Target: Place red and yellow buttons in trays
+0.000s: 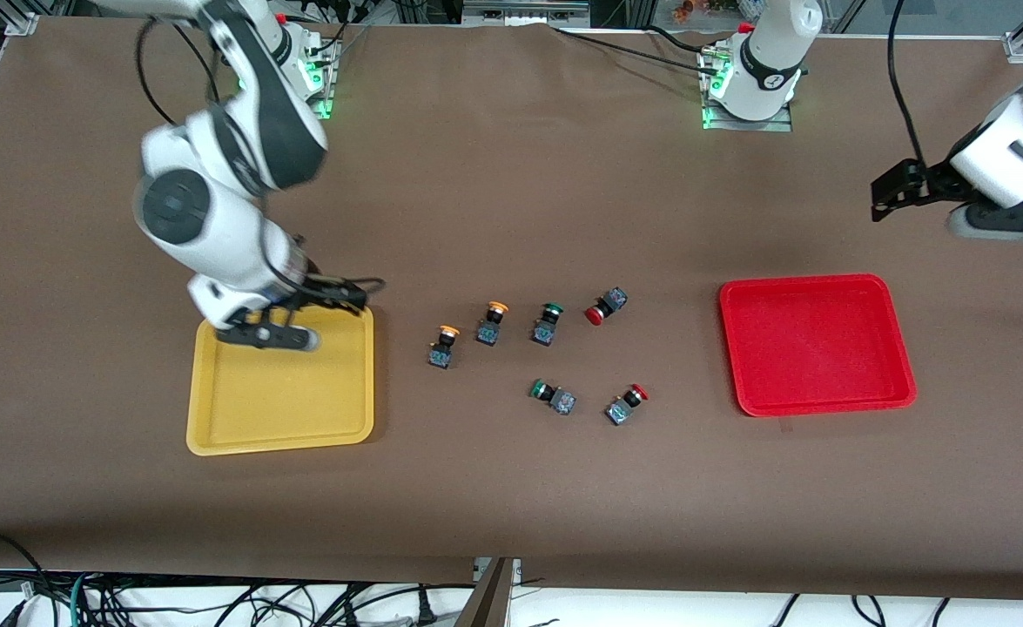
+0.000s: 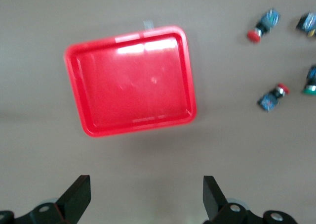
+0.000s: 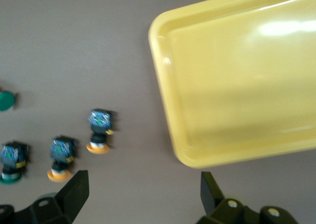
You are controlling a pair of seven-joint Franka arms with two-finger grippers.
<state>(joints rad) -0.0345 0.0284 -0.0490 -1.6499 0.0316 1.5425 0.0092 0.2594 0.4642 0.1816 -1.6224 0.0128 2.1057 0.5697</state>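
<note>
Two yellow-capped buttons (image 1: 444, 345) (image 1: 493, 323) and two red-capped buttons (image 1: 606, 306) (image 1: 626, 405) lie on the brown table between the trays. The yellow tray (image 1: 285, 396) lies toward the right arm's end and holds nothing. The red tray (image 1: 816, 348) lies toward the left arm's end and holds nothing. My right gripper (image 1: 350, 294) is open and holds nothing, over the table by the yellow tray's corner; its wrist view shows the tray (image 3: 237, 85) and yellow buttons (image 3: 99, 130) (image 3: 61, 157). My left gripper (image 1: 884, 193) is open and holds nothing, over bare table; its wrist view shows the red tray (image 2: 131, 80) and red buttons (image 2: 261, 26) (image 2: 273, 96).
Two green-capped buttons (image 1: 548, 322) (image 1: 553, 396) lie among the others. Both arm bases stand at the table's edge farthest from the front camera. Cables hang below the near edge.
</note>
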